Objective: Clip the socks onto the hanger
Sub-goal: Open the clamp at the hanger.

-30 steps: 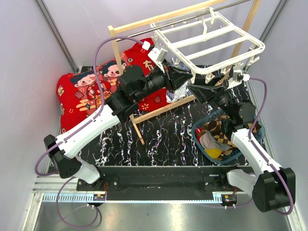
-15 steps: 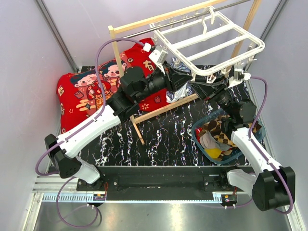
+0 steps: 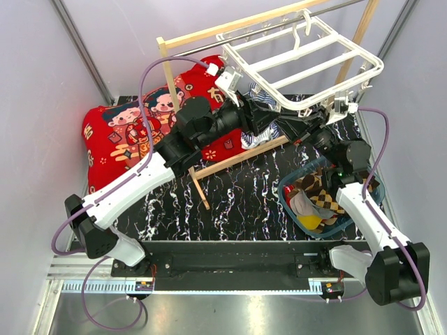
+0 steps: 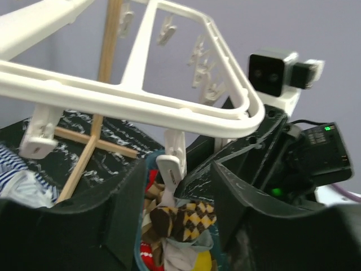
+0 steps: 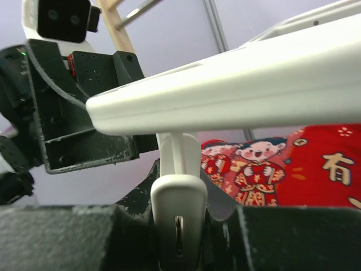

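Right wrist view, low ctr: your right end effector [image 5: 178, 248] looks pinched on a white peg [image 5: 178, 203] that hangs under the hanger [image 5: 242, 84] rail. Your left end effector [image 4: 177, 189] is open, w/ a peg in the gap, not touching. No sock is held. The socks [image 4: 181, 217] sit in the tub [image 4: 141, 226], low ctr of the left wrist view. My guess: squeeze the peg so its mouth opens, don't tug the rail down. Then send the left one to grab one sock by its edge & feed it in.
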Motion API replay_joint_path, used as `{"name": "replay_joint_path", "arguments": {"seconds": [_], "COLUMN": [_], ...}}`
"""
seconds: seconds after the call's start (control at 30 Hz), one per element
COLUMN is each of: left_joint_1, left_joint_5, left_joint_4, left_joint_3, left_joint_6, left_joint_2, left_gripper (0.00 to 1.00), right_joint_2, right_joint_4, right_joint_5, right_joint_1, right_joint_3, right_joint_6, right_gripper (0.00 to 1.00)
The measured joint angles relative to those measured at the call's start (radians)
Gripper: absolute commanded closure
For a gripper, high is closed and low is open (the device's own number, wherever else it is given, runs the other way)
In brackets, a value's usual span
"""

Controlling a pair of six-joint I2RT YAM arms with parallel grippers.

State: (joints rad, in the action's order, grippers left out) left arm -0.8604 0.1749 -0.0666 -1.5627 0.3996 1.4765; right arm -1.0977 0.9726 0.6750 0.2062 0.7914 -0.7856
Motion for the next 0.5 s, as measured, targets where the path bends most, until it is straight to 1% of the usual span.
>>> {"name": "replay_joint_path", "arguments": {"seconds": [0.07, 0.27, 0.4, 0.5], "left_joint_1": [0.0, -0.013, -0.05, -0.077], "left_joint_5": [-0.026, -0.135, -0.219, -0.275], "left_joint_4": [0.035, 0.157, 0.205, 0.241], "left_joint_3": [-0.002, -0.065, -0.129, -0.179], "left_joint_6": [0.005, 0.032, 0.039, 0.043], "left_joint_2": [0.0, 0.003, 0.014, 0.039], "left_gripper": [0.37, 0.31, 0.31, 0.34], "right_joint_2": [0.006, 0.035, 0.043, 0.048], "right_joint_4": [-0.048, -0.19, -0.265, -0.296], "right_joint_5": [-0.002, -0.008, -0.015, -0.027], "right_joint_1": [0.0, 0.0, 0.0, 0.0], "right_joint_3": [0.005, 0.008, 0.021, 0.026], "right_joint_6": [0.049, 0.199, 0.284, 0.328], "right_gripper": [1.0, 1.0, 1.0, 1.0]}}
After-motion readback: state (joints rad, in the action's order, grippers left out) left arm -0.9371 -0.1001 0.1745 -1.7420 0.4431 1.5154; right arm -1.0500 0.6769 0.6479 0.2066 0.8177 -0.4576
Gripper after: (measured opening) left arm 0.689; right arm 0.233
